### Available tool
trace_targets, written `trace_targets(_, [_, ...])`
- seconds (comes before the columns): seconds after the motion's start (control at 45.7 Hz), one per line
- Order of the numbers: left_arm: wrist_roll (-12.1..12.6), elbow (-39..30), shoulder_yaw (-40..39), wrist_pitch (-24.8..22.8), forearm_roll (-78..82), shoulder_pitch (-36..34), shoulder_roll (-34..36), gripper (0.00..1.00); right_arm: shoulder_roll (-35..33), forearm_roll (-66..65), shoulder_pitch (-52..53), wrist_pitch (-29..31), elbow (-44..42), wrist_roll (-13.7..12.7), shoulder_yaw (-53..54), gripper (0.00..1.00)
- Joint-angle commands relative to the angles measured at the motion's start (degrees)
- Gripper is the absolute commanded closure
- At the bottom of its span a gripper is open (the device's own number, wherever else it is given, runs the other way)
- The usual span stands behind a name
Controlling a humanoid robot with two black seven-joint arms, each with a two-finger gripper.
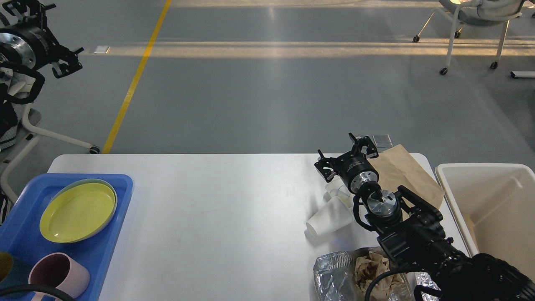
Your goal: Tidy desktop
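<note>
The white desktop (217,209) fills the lower view. At its right lie a tipped white paper cup (328,220), a clear plastic cup (337,192), a brown paper bag (407,172) and crumpled foil with a brown paper wad (355,271). My right gripper (346,155) hangs open just beyond the cups, beside the bag's left edge, holding nothing. My left gripper (52,35) is raised at the top left, off the desktop and over the floor, open and empty.
A blue tray (121,196) at the left edge holds a yellow plate (78,211), a pink cup (58,274) and a teal cup (9,271). A cream bin (489,209) stands off the right end. Chairs stand far left and far right.
</note>
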Motion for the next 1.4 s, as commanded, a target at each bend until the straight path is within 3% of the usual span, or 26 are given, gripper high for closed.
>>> trace_targets(0.0, [-2.1,0.5,-3.1,0.7,0.0,2.9,-2.9,0.04,0.0,0.0,0.0,0.0,0.0,0.0,0.0,0.0])
trace_targets(0.219, [-4.8,0.6,-6.1,0.7,0.1,5.8,-7.2,0.04,0.0,0.0,0.0,0.0,0.0,0.0,0.0,0.0])
trace_targets(0.394, [-9.7,0.6,-6.3,0.8,0.1,6.3,-11.0,0.04,0.0,0.0,0.0,0.0,0.0,0.0,0.0,0.0])
trace_targets(0.481, [-10.9,0.6,-6.3,0.7,0.0,6.6,-13.0,0.04,0.0,0.0,0.0,0.0,0.0,0.0,0.0,0.0])
trace_targets(0.963, [-11.1,0.6,-6.9,0.8,0.1,6.6,-19.8,0.03,0.0,0.0,0.0,0.0,0.0,0.0,0.0,0.0])
trace_targets(1.379, [-10.7,0.4,-8.8,-0.3,-0.4,7.3,-21.2,0.01,0.0,0.0,0.0,0.0,0.0,0.0,0.0,0.0])
